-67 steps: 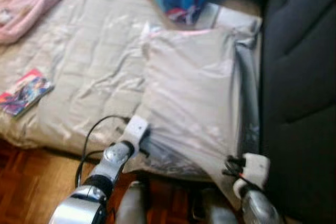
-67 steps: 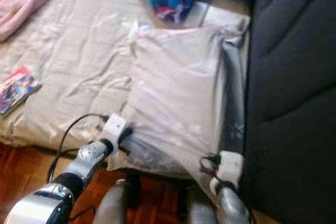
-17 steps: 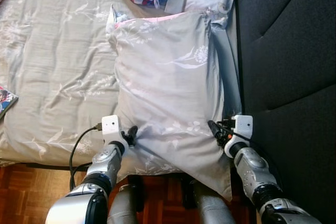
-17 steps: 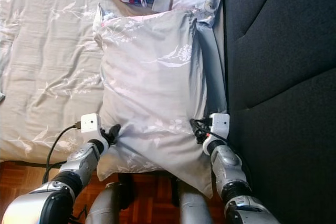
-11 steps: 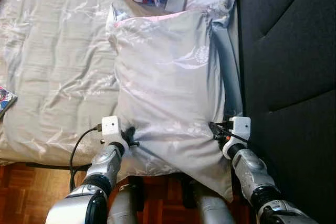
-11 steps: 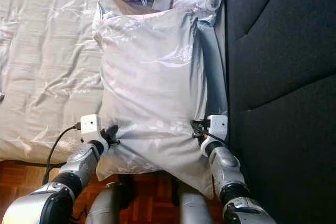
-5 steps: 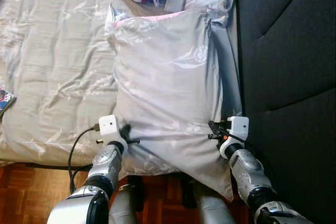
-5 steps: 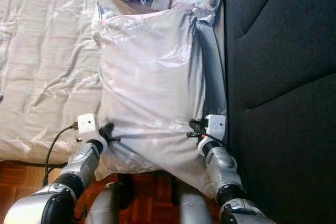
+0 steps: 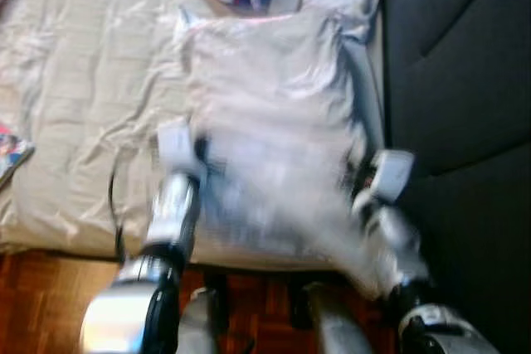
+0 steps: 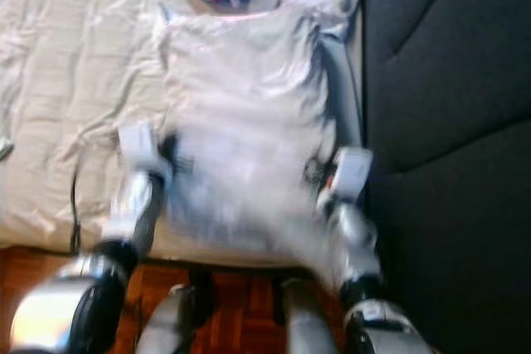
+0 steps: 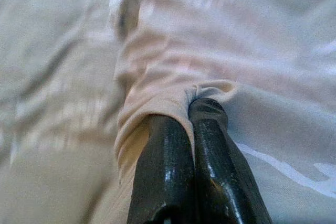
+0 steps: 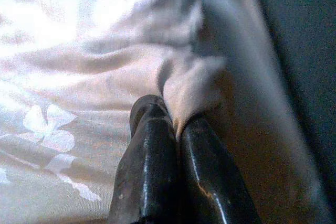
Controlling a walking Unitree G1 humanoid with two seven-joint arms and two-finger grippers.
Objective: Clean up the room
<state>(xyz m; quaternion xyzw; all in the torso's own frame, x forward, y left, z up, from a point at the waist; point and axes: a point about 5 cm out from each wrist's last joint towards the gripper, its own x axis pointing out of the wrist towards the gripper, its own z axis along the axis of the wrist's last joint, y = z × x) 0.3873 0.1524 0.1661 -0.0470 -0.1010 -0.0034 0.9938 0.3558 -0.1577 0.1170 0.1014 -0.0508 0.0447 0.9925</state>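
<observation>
A: What changed?

B: Both arms have risen, blurred. The left gripper (image 11: 191, 109) and right gripper (image 12: 170, 114) are each clamped shut on a fold of the pillow (image 9: 265, 97), which stretches between them.

A: So the lift has begun?

B: Likely. Ahead lies open bed (image 9: 83, 80); the dark headboard (image 9: 456, 80) crowds the right gripper's outer side.

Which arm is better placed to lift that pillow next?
Neither alone, probably both. The left gripper pinches the pillow's left edge, the right gripper its right edge beside the dark headboard, so they would likely lift together.
</observation>
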